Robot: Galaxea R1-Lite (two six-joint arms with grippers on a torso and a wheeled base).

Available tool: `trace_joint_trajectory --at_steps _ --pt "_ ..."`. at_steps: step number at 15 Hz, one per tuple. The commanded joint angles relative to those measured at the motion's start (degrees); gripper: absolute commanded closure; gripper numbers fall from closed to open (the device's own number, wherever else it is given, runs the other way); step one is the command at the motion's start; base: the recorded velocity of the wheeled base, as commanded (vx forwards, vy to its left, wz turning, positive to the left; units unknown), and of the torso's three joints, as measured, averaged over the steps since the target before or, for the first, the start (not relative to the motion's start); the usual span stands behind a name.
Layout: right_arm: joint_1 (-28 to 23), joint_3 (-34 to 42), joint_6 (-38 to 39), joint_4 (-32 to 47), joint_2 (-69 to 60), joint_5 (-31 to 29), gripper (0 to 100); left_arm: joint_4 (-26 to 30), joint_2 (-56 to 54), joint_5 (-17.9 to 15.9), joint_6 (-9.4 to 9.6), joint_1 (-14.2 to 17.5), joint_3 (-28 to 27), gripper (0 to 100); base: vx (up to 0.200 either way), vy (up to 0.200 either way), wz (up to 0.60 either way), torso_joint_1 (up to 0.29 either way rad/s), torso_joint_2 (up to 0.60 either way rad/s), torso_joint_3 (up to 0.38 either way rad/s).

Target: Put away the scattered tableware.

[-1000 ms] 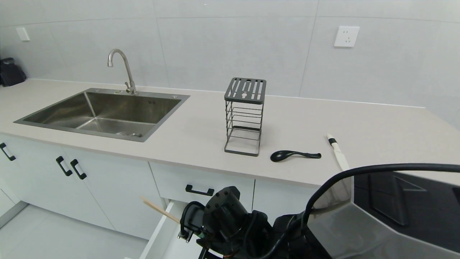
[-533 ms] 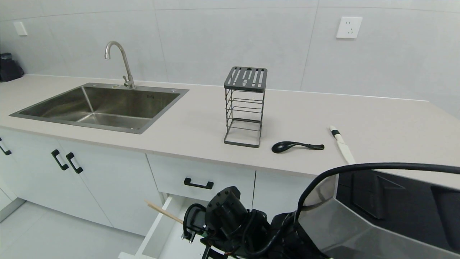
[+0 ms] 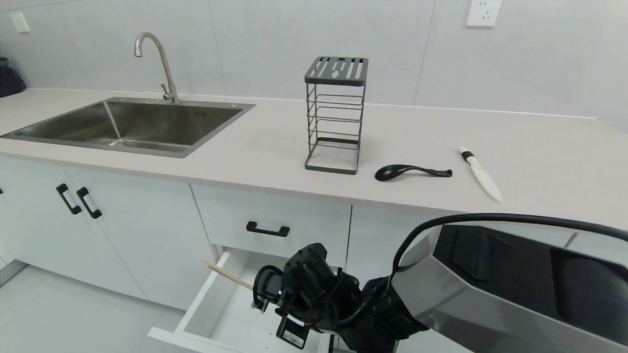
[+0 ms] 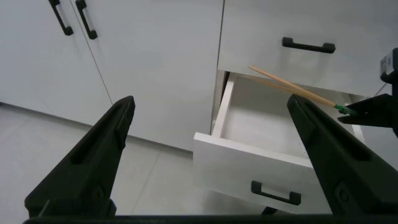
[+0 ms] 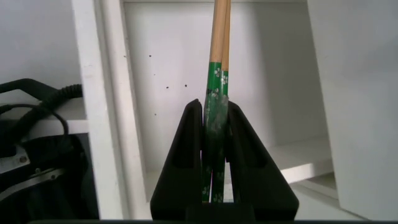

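Note:
My right gripper (image 5: pixel 216 109) is shut on a pair of wooden chopsticks (image 5: pixel 219 50) with green ends. It holds them over the open white drawer (image 3: pixel 196 306) below the counter. In the head view the chopsticks (image 3: pixel 228 275) slant up and to the left from the right gripper (image 3: pixel 258 296). My left gripper (image 4: pixel 211 168) is open and holds nothing, out in front of the drawer (image 4: pixel 249 134), with the right gripper (image 4: pixel 367 111) farther off. A black spoon (image 3: pixel 409 171) and a white knife (image 3: pixel 480 174) lie on the counter. A wire rack (image 3: pixel 335 115) stands left of them.
A steel sink (image 3: pixel 127 125) with a faucet (image 3: pixel 159 63) is set in the counter at the left. Cabinet doors with black handles (image 3: pixel 78 201) are left of the drawer. A shut drawer (image 3: pixel 267 228) sits above the open one.
The head camera has dropped, so the counter things sit higher in the picture and more of the open drawer shows. The right gripper still grips the chopsticks.

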Motion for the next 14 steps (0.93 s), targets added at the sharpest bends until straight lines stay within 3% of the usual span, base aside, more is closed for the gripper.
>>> trace_joint_trajectory --at_steps 1,7,14 --pt "-0.6 -0.6 0.0 0.0 1.0 0.1 100 0.0 0.1 0.0 -0.03 0.0 0.0 0 0.0 0.0 0.0 -0.251 0.48 0.222" --pt "-3.7 -3.1 -2.4 0.0 0.7 0.0 100 0.0 0.1 0.0 -0.03 0.0 0.0 0 0.0 0.0 0.0 -0.227 0.41 0.183" --pt "-5.8 -3.3 -1.9 -0.1 2.9 0.5 100 0.0 0.1 0.0 -0.03 0.0 0.0 0 0.0 0.0 0.0 -0.021 0.04 0.016"
